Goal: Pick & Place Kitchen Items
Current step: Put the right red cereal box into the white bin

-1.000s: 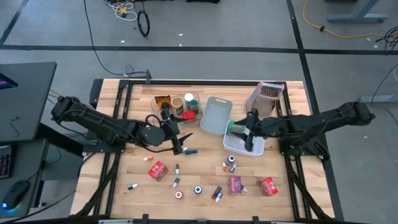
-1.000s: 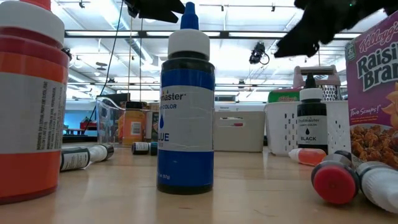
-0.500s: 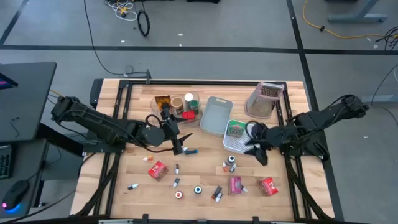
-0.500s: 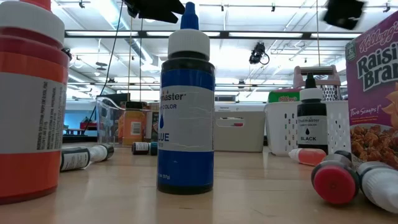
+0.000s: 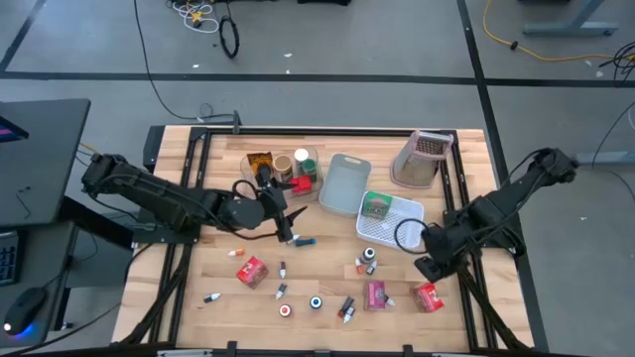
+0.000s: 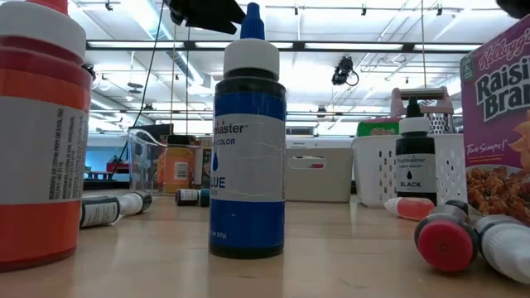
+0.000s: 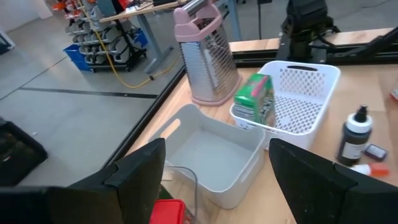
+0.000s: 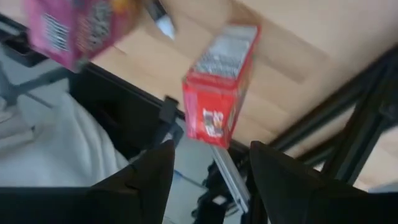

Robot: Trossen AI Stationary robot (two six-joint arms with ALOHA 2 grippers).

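Note:
Small bottles point(image 5: 368, 260), a pink box point(image 5: 376, 295) and two red boxes point(image 5: 429, 296) point(image 5: 252, 271) lie scattered on the near half of the wooden table. A green box point(image 5: 375, 206) lies in the white perforated basket point(image 5: 409, 211). My right gripper point(image 5: 427, 266) hovers open, pointing steeply down, just above and on the far side of the right red box point(image 8: 217, 93), touching nothing. My left gripper point(image 5: 286, 230) stands open and nearly level at mid-table, left of the grey bin point(image 7: 211, 155), with nothing between its fingers.
A clear bin point(image 5: 288, 167) holding jars and a red thing stands at the back, beside the grey bin point(image 5: 344, 183). A pink-topped metal grater point(image 5: 422, 157) stands at the back right. A blue-capped bottle point(image 5: 303, 241) lies just by my left gripper. Black frame rails border the table.
My right gripper has drawn away from the white basket toward the table's near right corner, rolling about and tipping to point down over the right red box. The green box stays in the basket.

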